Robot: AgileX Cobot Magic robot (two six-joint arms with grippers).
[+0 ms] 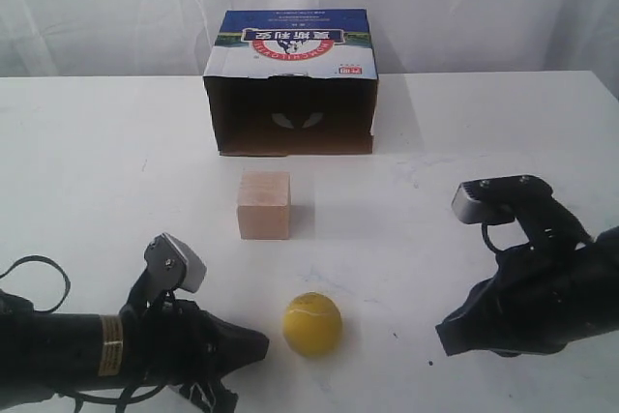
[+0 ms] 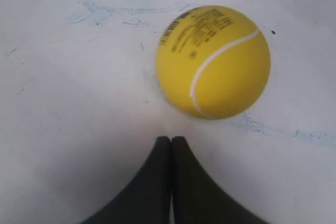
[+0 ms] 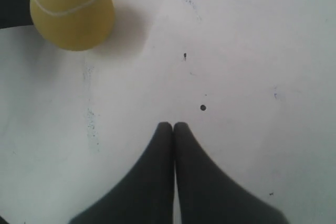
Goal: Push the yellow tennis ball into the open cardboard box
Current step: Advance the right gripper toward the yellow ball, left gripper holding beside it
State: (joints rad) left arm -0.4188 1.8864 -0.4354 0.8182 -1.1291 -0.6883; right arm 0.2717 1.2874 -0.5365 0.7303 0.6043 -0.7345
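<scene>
White tabletop (image 1: 97, 142) with pale curtain (image 1: 116, 7) folds behind it, pretty plain setup. Only the exterior view gets the open cardboard box (image 1: 290, 84), upper middle of the frame. Its dark opening faces the camera and the blue-and-white printed top has a red banner. A pale wooden cube (image 1: 264, 205) sits at centre, apart from the box on the camera side. The yellow tennis ball (image 1: 311, 323) is at lower centre, nearer the camera than the cube, between the two black arms. The left gripper (image 1: 257, 346) pokes in from lower left with its tip near the ball, and the right gripper (image 1: 445, 336) is lower right, well apart from it. The wrist cams show what that shot can't: both pairs of tapered black fingers are pressed flat together with nothing between them. The left wrist view also picks up the ball's curved white seam, its small black print, a fairly smooth-looking skin and bluish smudges (image 2: 105, 14) on the table. The right wrist view shows a few dark specks (image 3: 203, 108).
</scene>
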